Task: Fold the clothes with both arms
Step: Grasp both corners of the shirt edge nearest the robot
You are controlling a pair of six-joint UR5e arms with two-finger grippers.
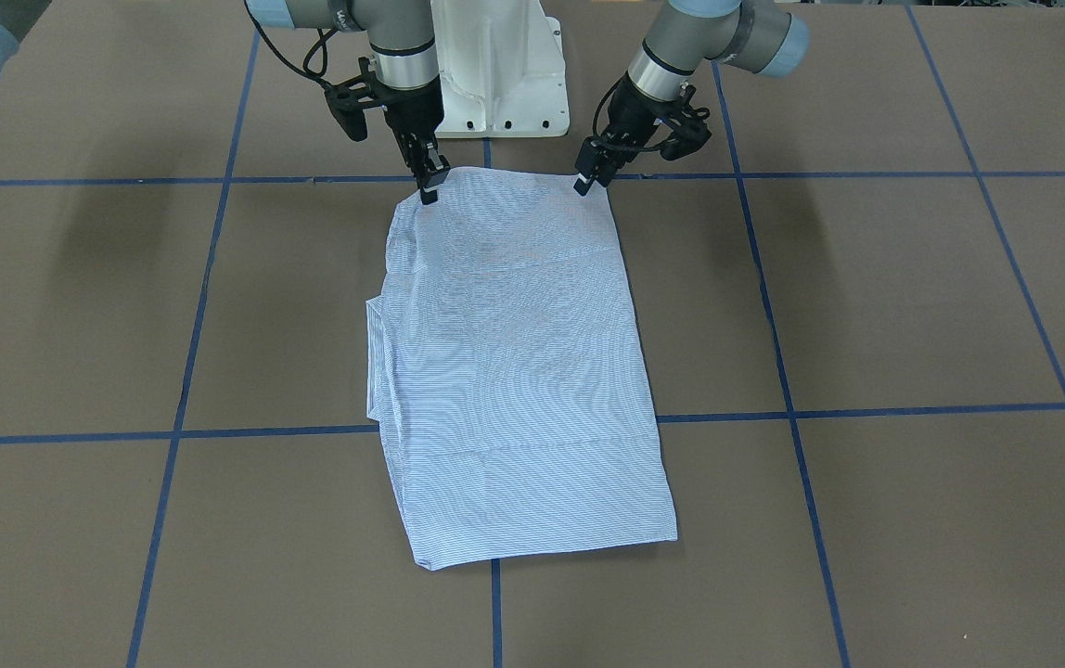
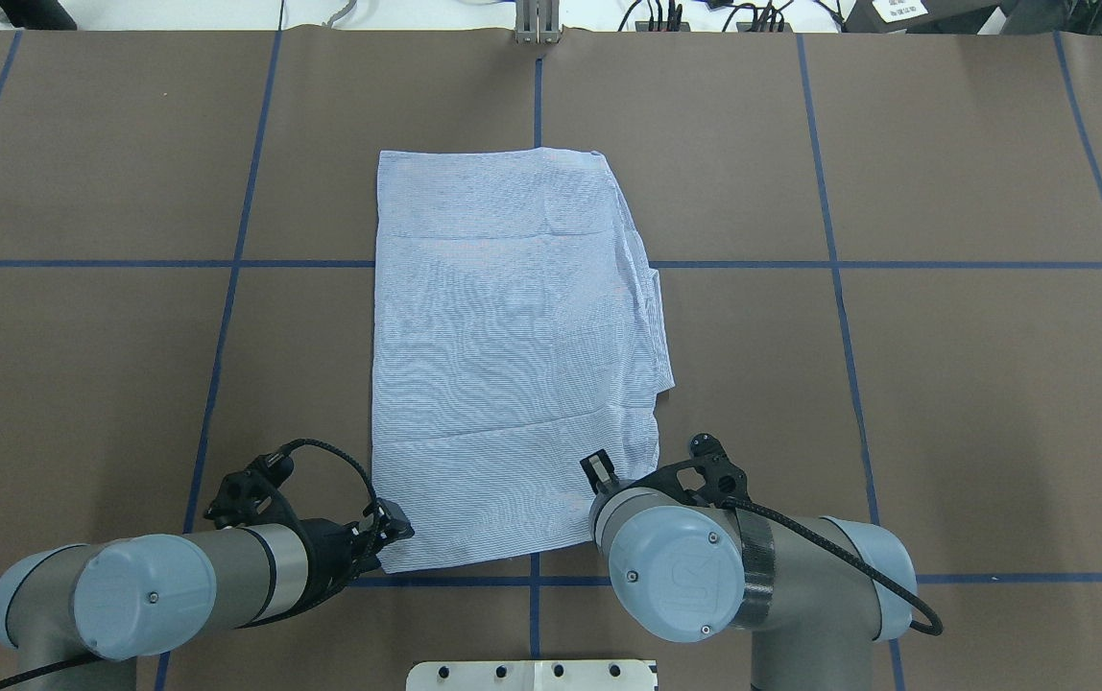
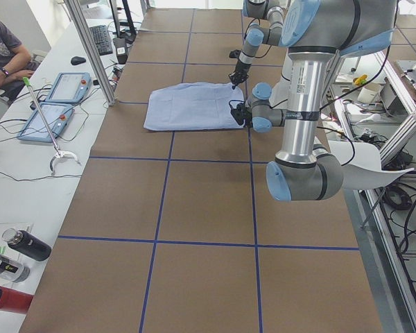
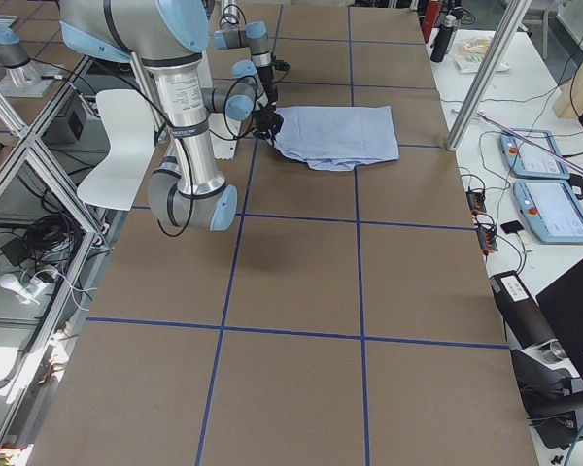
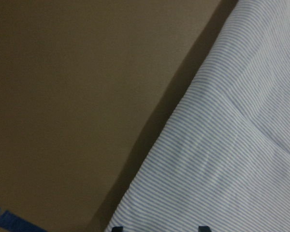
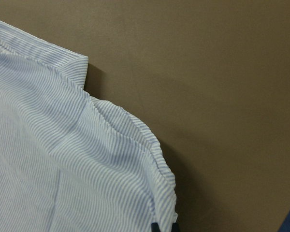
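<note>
The light blue striped shirt lies folded into a long rectangle in the middle of the table, also in the overhead view. Collar and buttons are hidden. My left gripper is at the shirt's near corner on my left. In its wrist view the fingertips stand apart with the shirt's edge between them. My right gripper is at the other near corner. In its wrist view the tips are close together on the bunched shirt hem.
The white pedestal base stands just behind the shirt's near edge. Blue tape lines grid the brown table. An operator, tablets and bottles are on a bench across the table from me.
</note>
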